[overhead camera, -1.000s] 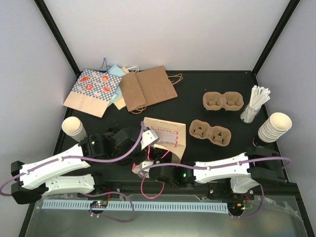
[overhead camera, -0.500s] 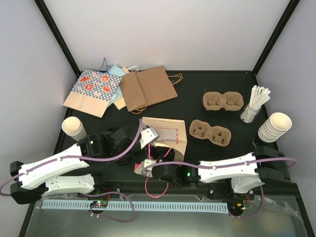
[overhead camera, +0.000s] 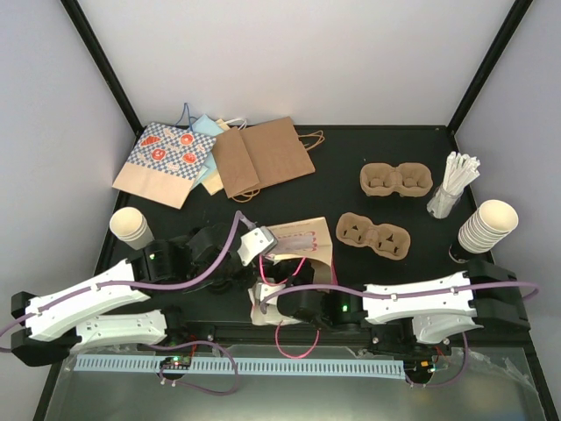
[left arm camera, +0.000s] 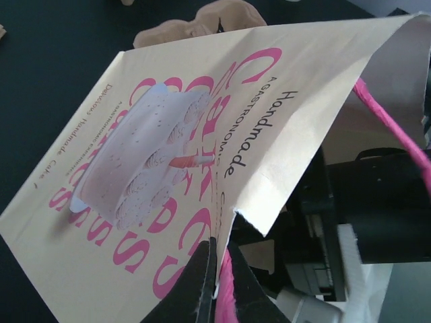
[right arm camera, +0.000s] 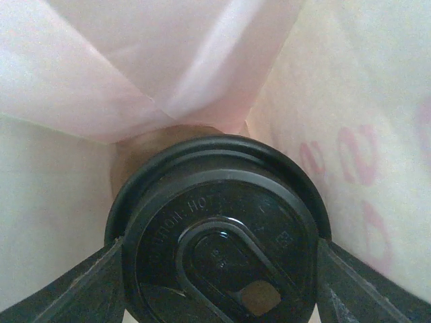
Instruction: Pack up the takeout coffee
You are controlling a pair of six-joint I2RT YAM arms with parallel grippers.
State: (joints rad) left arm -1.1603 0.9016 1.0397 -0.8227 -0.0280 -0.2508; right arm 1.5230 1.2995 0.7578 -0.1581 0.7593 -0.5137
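Even, bright light overhead; inside the bag [right arm camera: 202, 60], a pink glow glints off the takeout coffee [right arm camera: 222, 229].

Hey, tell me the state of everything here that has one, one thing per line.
printed bag: mouth open
left gripper: shut on the printed bag's rim
coffee cup: lidded, inside the printed bag
right gripper: gripping the coffee cup
cup carriers: both empty
brown bag: lying flat

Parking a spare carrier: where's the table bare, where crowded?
Bare: back centre, between the brown bag and the rear carrier; between the front carrier and the cup stack. Crowded: near centre, around the cake-print bag holding the lidded cup.
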